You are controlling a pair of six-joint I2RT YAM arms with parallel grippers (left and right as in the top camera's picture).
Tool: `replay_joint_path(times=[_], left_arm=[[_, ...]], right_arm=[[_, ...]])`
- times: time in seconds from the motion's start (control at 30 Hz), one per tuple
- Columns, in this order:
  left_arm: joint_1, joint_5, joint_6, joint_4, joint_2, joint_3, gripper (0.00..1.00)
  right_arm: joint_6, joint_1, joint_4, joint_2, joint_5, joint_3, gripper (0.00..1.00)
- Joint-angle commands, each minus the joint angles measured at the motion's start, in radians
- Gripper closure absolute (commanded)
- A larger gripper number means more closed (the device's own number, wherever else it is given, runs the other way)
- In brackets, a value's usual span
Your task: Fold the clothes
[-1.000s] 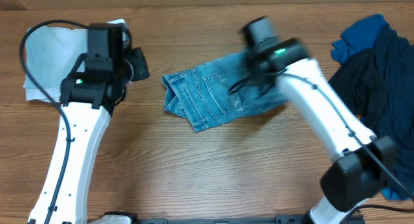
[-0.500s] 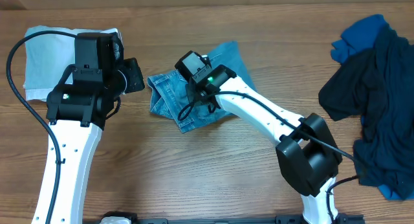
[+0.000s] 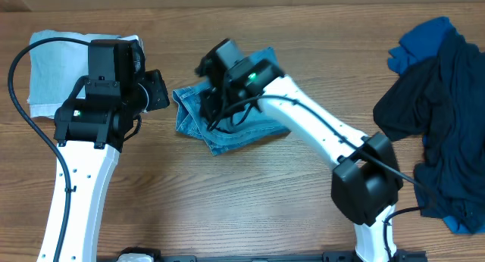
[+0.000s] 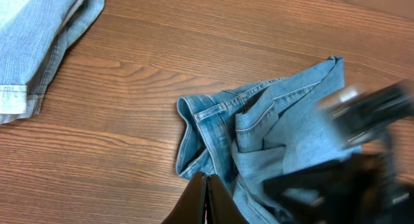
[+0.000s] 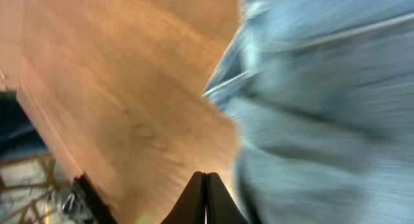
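The folded light-blue jeans (image 3: pixel 235 126) lie in a small bundle at the table's middle; their waistband and a seam show in the left wrist view (image 4: pixel 272 130). My left gripper (image 3: pixel 161 89) is shut and holds nothing, its tips (image 4: pixel 206 180) high above the table near the bundle's left edge. My right gripper (image 3: pixel 204 67) hovers blurred over the bundle's back left corner. Its jaws (image 5: pixel 204 180) are pressed together on nothing, with blurred denim (image 5: pixel 323 88) to their right. A paler denim piece (image 3: pixel 53 65) lies folded at the back left. Black, navy and royal-blue garments (image 3: pixel 439 118) are heaped at the right.
The right arm (image 3: pixel 318 133) stretches across the middle of the table over the jeans. Bare wood (image 3: pixel 227 201) lies in front of the bundle. The table's back edge (image 3: pixel 242 6) runs well behind the grippers.
The jeans bundle slid left over the past second. The right gripper went from slightly open to shut, and swung left and a little toward the front over the bundle. The left arm shifted slightly toward the front, then stayed still.
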Motion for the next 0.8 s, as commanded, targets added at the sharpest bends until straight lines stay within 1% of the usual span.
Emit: replay_joint_path(times=[0.0,0.1,0.17,0.2,0.23,0.37,0.43,0.47,0.5,0.53,0.6,0.63,0.67,0.73,0.77], left_arm=[[0.004,0.011,0.014,0.0,-0.023,0.005,0.95],[0.004,0.018,0.014,0.0,-0.023,0.005,0.95],[0.004,0.03,0.014,0.0,-0.023,0.005,0.95],[0.004,0.03,0.015,-0.001,-0.023,0.005,0.95],[0.003,0.031,0.015,-0.001,-0.023,0.005,0.94],[0.003,0.037,0.016,-0.001,-0.023,0.001,0.94],[0.003,0.038,0.016,-0.004,-0.019,-0.005,0.95],[0.003,0.037,0.016,-0.007,-0.018,-0.006,0.95],[0.003,0.038,0.019,-0.009,-0.014,-0.006,0.95],[0.003,0.048,0.035,-0.008,-0.011,-0.006,0.95],[0.002,0.064,0.053,-0.008,0.002,-0.013,0.95],[-0.008,0.064,0.057,0.0,0.012,-0.032,0.96],[-0.026,0.067,0.059,0.027,0.026,-0.072,0.96],[-0.093,0.146,0.129,0.14,0.06,-0.177,0.96],[-0.148,0.162,0.177,0.2,0.082,-0.219,0.96]], right_arm=[[-0.025,-0.109,0.0,-0.103,0.001,0.049,0.96],[-0.024,-0.13,0.04,-0.05,0.009,-0.003,0.96],[0.028,-0.126,0.047,0.008,0.002,-0.034,0.96],[0.032,-0.121,0.05,0.027,-0.014,-0.048,0.96],[0.032,-0.104,0.04,0.051,-0.044,-0.066,0.96],[0.035,-0.026,-0.015,0.107,-0.03,-0.082,0.96],[0.077,-0.004,-0.048,0.134,-0.002,-0.083,0.96],[0.089,-0.003,-0.059,0.136,-0.02,-0.083,0.96],[0.085,-0.003,-0.071,0.136,-0.08,-0.082,0.96],[0.068,-0.003,-0.076,0.132,-0.111,-0.078,0.96],[0.019,-0.018,-0.104,0.105,-0.111,-0.047,0.96],[0.02,-0.035,-0.125,0.076,-0.088,-0.025,0.96],[0.019,-0.061,-0.145,0.029,-0.052,-0.006,0.96],[0.021,-0.108,-0.197,-0.082,0.033,-0.005,0.96],[0.021,-0.121,-0.247,-0.122,0.075,-0.005,0.96]])
